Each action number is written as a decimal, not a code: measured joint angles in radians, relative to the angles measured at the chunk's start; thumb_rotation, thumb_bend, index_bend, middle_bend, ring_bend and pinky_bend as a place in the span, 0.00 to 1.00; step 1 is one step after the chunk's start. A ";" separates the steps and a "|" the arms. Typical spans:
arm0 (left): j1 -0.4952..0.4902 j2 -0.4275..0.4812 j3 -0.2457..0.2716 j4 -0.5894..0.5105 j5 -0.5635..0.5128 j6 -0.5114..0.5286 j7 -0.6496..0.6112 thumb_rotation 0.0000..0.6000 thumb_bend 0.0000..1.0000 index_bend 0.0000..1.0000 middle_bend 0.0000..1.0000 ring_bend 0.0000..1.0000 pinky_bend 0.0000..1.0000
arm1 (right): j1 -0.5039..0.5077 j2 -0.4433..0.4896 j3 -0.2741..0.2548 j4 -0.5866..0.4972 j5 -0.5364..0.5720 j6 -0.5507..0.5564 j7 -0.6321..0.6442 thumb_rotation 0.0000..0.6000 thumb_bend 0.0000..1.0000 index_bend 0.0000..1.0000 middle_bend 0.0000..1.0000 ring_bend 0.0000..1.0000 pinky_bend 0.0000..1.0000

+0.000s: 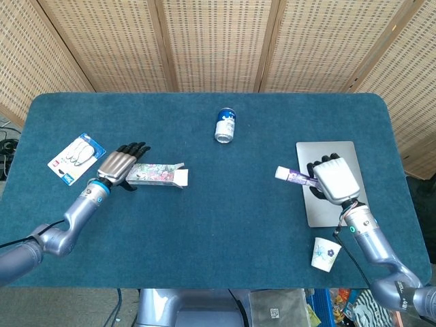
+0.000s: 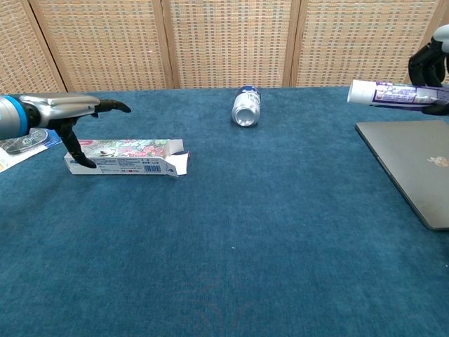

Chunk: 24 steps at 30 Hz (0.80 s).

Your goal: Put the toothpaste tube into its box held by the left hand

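Fingers (image 1: 315, 166) around toothpaste tube (image 1: 294, 177)

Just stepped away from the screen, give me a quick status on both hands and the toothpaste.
Left hand open over the box, not gripping. Right hand holds toothpaste tube aloft above the laptop. Can lies clear of the path.

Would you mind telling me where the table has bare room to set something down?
Bare cloth spans the near middle of the table, and between the box flaps and the laptop. It is crowded at left, where the left hand covers the box end beside the blister pack, and around the can.
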 measured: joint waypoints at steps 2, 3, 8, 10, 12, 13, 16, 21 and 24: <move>-0.013 -0.019 0.001 0.023 -0.010 -0.013 0.003 1.00 0.07 0.05 0.13 0.15 0.27 | -0.004 0.007 0.003 -0.002 0.000 0.002 0.001 1.00 0.55 0.57 0.61 0.47 0.41; -0.019 -0.032 0.003 0.038 -0.016 -0.017 0.004 1.00 0.07 0.09 0.16 0.18 0.29 | -0.006 0.009 0.004 -0.003 0.000 0.002 0.001 1.00 0.55 0.57 0.61 0.47 0.41; -0.033 -0.072 0.010 0.087 -0.035 -0.027 0.012 1.00 0.07 0.26 0.29 0.29 0.36 | -0.013 0.022 0.006 -0.021 -0.007 0.008 -0.003 1.00 0.56 0.57 0.61 0.47 0.41; -0.037 -0.086 0.014 0.105 -0.045 -0.032 0.013 1.00 0.09 0.32 0.35 0.34 0.38 | -0.016 0.028 0.007 -0.029 -0.011 0.012 -0.006 1.00 0.56 0.57 0.61 0.47 0.41; -0.038 -0.094 0.014 0.113 -0.050 -0.032 0.010 1.00 0.14 0.39 0.41 0.38 0.41 | -0.018 0.031 0.008 -0.035 -0.013 0.014 -0.008 1.00 0.56 0.57 0.61 0.47 0.41; -0.037 -0.096 0.013 0.114 -0.051 -0.030 0.004 1.00 0.17 0.43 0.43 0.40 0.42 | -0.019 0.036 0.009 -0.043 -0.016 0.018 -0.010 1.00 0.56 0.57 0.61 0.47 0.41; -0.027 -0.098 0.009 0.108 -0.041 0.005 -0.040 1.00 0.24 0.47 0.48 0.43 0.42 | -0.025 0.056 0.011 -0.072 -0.027 0.031 -0.018 1.00 0.56 0.57 0.62 0.47 0.41; -0.002 -0.085 0.005 0.076 0.024 0.116 -0.199 1.00 0.26 0.49 0.50 0.44 0.44 | -0.033 0.108 0.020 -0.127 -0.049 0.053 -0.036 1.00 0.56 0.57 0.62 0.47 0.41; 0.013 -0.076 0.005 0.056 0.078 0.204 -0.333 1.00 0.26 0.49 0.49 0.44 0.44 | -0.037 0.150 0.027 -0.168 -0.064 0.066 -0.056 1.00 0.56 0.57 0.62 0.47 0.41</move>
